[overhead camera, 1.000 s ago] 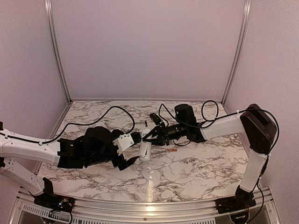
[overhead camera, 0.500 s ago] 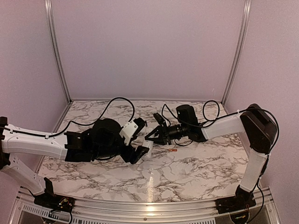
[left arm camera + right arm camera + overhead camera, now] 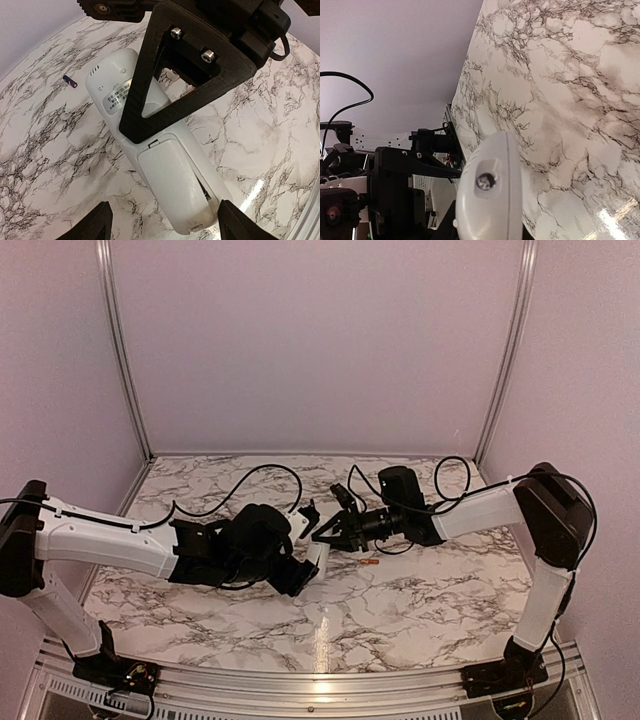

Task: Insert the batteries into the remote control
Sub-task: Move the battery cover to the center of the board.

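Observation:
The white remote control [image 3: 318,556] is held back up above the marble table between the two arms. In the left wrist view the remote [image 3: 125,95] carries a label, and its battery cover [image 3: 175,185] sits on it with the right edge slightly lifted. My left gripper [image 3: 303,575] is open, its fingertips [image 3: 95,225] either side of the remote's near end. My right gripper [image 3: 328,532] is shut on the remote's far end [image 3: 490,200]; its triangular finger [image 3: 200,85] crosses the remote. The dark battery [image 3: 70,81] lies apart on the table. The orange battery [image 3: 372,563] lies right of the remote.
Black cables [image 3: 240,475] trail over the back of the table [image 3: 420,610]. Pale walls with aluminium posts [image 3: 122,350] close the back and sides. A metal rail [image 3: 320,680] runs along the near edge.
My left arm has reached right and forward, and its open gripper now straddles the remote's near end. The remote is still tilted. The right gripper has barely moved.

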Action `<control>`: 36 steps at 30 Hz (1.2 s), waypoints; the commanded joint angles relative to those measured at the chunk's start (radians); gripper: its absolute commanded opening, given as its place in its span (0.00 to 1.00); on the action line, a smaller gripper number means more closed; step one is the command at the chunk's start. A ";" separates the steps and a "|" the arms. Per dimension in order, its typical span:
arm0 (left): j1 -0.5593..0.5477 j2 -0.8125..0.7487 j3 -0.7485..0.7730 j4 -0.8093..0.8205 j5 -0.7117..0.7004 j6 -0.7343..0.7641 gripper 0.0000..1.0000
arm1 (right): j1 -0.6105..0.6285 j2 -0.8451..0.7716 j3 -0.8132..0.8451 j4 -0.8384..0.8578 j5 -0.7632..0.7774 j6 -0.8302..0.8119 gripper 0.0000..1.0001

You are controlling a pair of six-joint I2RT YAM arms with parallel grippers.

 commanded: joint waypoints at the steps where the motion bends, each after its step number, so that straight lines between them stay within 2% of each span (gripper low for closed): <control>1: 0.006 0.024 0.040 -0.053 -0.035 -0.010 0.74 | -0.010 -0.013 -0.002 0.024 -0.001 0.004 0.00; 20: 0.074 0.054 0.038 -0.061 0.097 -0.021 0.48 | -0.021 -0.029 -0.017 0.067 -0.019 0.025 0.00; 24: 0.100 0.012 -0.008 -0.041 0.090 -0.031 0.48 | -0.079 -0.056 -0.041 0.029 0.003 -0.014 0.00; 29: 0.133 -0.047 -0.051 -0.033 0.062 -0.039 0.54 | -0.148 -0.116 -0.076 -0.023 0.013 -0.074 0.00; 36: 0.216 -0.011 0.021 -0.058 0.029 -0.042 0.64 | -0.268 -0.218 -0.178 -0.018 0.014 -0.100 0.00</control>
